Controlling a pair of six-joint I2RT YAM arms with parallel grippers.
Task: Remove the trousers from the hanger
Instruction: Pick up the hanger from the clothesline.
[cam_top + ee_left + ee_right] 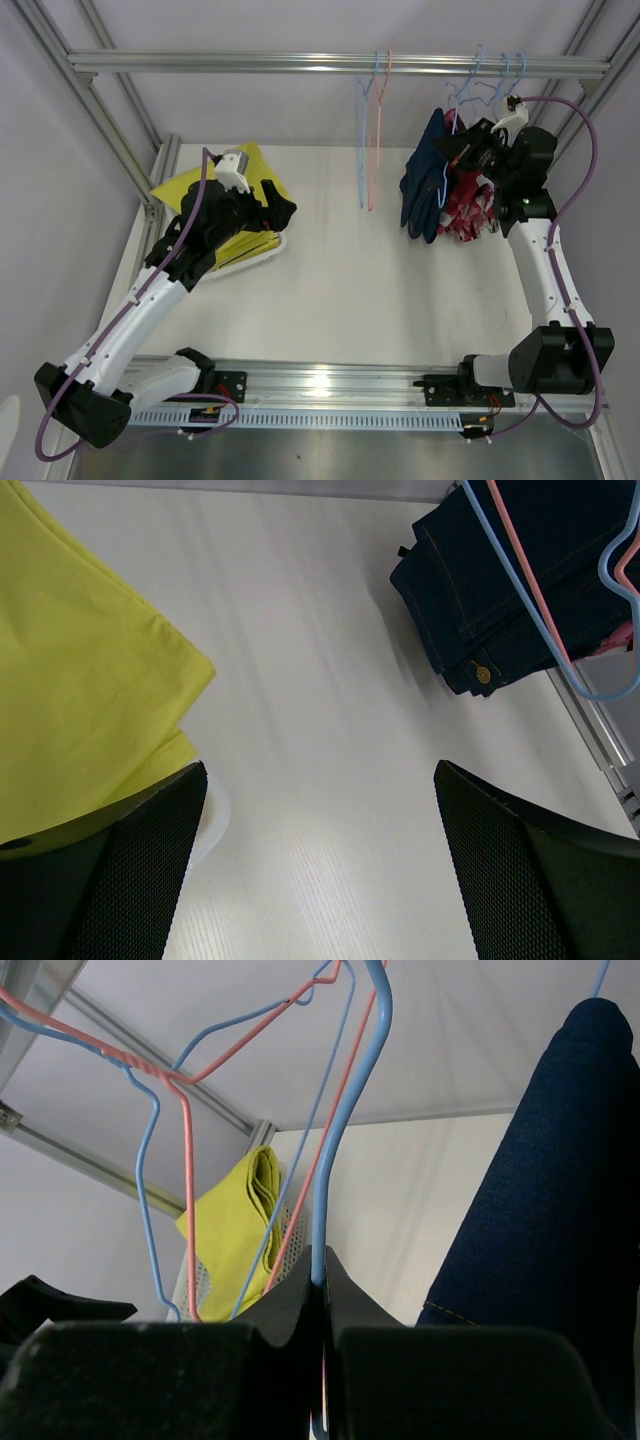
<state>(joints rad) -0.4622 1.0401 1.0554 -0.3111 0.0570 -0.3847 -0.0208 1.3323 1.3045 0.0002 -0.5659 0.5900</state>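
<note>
Right gripper [322, 1265] is pinched tight on the blue hanger [350, 1130], upper right of the overhead view. Left gripper [320, 775] gapes wide, empty, beside the yellow trousers [80, 680].

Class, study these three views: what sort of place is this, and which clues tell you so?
Probably a robotics lab test cell: an aluminium rail carrying wire hangers, a white table, and a left arm and right arm bolted at its near edge.

Open desk [340, 270] between yellow trousers [178, 189] at left and navy trousers [420, 185] at right. Blocked toward the back by two bare hangers [366, 150] dangling from rail [250, 62], near the navy pair.
</note>
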